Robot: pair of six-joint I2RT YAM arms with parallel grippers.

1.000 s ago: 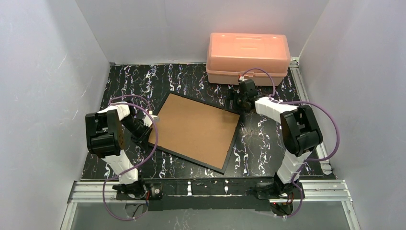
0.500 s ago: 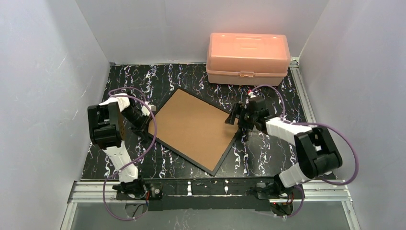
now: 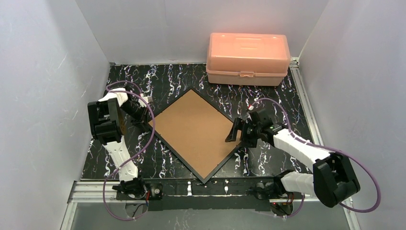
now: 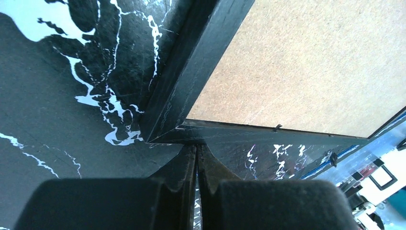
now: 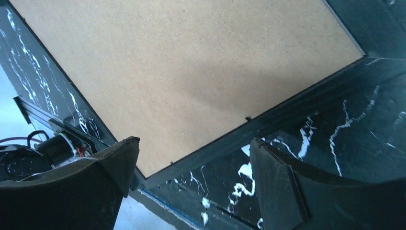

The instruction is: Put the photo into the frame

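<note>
The frame lies face down on the black marbled table, its brown fibreboard back up, turned like a diamond. My left gripper is shut and empty, its tips against the frame's left corner; in the left wrist view the closed tips touch the black frame at that corner. My right gripper is open at the frame's right corner; in the right wrist view the frame has one edge running between the spread fingers. The photo is not in view.
A closed pink plastic box stands at the back right of the table. White walls close in the left, right and back sides. A metal rail runs along the near edge by the arm bases.
The frame has turned clockwise on the table into a diamond. My right gripper has swept from the far right corner toward the near side along with it. My left gripper stayed at the left corner.
</note>
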